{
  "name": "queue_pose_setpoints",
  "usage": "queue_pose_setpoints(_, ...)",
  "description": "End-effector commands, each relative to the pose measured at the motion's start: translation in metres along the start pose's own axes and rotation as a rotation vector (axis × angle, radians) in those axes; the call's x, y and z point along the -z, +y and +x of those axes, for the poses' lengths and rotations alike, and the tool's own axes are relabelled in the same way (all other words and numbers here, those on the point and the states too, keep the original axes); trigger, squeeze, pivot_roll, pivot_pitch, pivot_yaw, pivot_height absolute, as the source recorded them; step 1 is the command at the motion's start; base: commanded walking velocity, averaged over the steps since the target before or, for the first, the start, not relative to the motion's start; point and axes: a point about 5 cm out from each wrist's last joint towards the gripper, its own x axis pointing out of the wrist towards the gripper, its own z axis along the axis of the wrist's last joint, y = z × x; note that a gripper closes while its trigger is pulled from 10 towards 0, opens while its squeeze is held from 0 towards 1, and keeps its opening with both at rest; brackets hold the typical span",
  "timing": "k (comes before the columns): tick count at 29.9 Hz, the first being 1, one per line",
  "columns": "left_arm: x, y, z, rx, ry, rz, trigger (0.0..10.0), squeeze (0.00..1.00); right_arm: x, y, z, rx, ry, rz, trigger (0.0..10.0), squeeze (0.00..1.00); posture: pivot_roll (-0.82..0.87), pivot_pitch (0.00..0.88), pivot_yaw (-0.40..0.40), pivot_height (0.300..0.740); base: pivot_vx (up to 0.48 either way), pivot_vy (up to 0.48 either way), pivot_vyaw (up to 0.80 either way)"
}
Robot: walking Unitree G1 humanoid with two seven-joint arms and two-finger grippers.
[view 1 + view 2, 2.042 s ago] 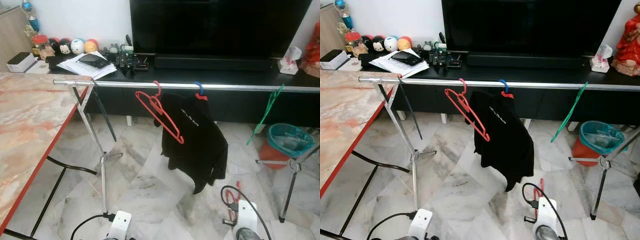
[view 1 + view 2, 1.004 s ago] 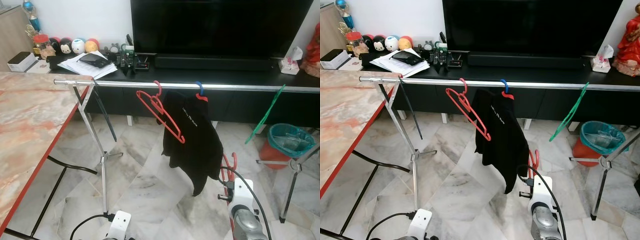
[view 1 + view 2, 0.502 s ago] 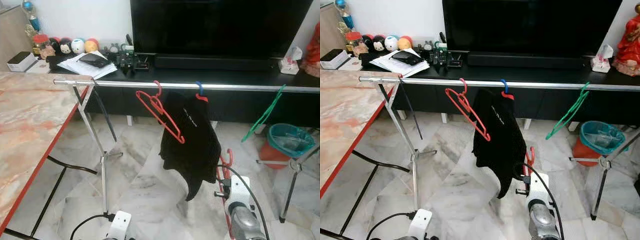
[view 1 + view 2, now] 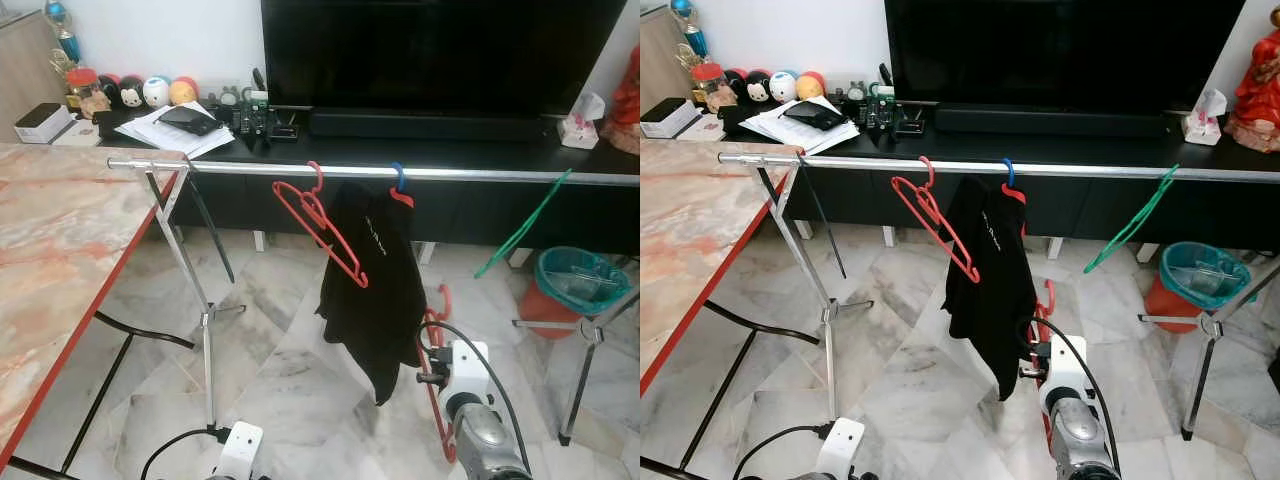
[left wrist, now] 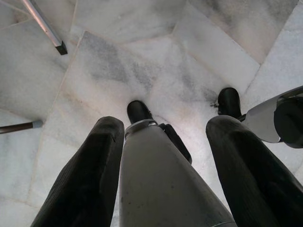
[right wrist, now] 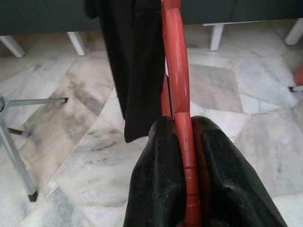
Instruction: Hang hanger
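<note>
The right gripper pinches a red hanger tight — at about five o'clock below the black shirt — while the left gripper hangs spread wide.

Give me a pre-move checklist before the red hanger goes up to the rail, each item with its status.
1. Grip: right claw is shut on the red hanger, bar pinched between both fingers. Ok.
2. Hook: it points upward beside the black shirt, below the rail. Ok.
3. Free rail space: bare stretch between the blue hanger and the green hanger. Ok.
4. Snag risk: held hanger sits close against the shirt's hem; whether they touch, cannot tell.
5. Left claw: open, pointing at the floor, idle. Ok.
6. Cable at the right wrist loops near the hanger. Cannot tell if it will catch.
</note>
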Motion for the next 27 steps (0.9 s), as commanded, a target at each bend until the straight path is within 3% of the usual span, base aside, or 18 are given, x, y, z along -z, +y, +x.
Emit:
queue_pose_setpoints(1,0.002,0.000,0.000,0.001,0.008,0.013,10.0,0.00,-0.007,0.004,0.002,-0.028,-0.033,-0.012,10.0,0.00,0.00,0.000,-0.017,0.740,0.000,0.000,0.00)
queue_pose_setpoints(13,0.002,0.000,0.000,0.002,0.009,0.019,10.0,0.00,-0.009,0.001,0.002,0.004,-0.051,0.011,10.0,0.00,0.00,0.000,-0.015,0.740,0.000,0.000,0.00)
queue_pose_setpoints(19,0.002,0.000,0.000,-0.001,0.008,0.020,10.0,0.00,-0.035,-0.009,0.009,0.073,-0.148,0.088,10.0,0.00,-0.01,0.000,-0.012,0.740,0.000,0.000,0.00)
queue_pose_setpoints(27,0.001,0.000,0.000,-0.010,-0.002,0.008,10.0,0.00,-0.052,-0.007,0.013,0.069,-0.210,0.089,10.0,0.00,-0.01,0.000,-0.015,0.740,0.000,0.000,0.00)
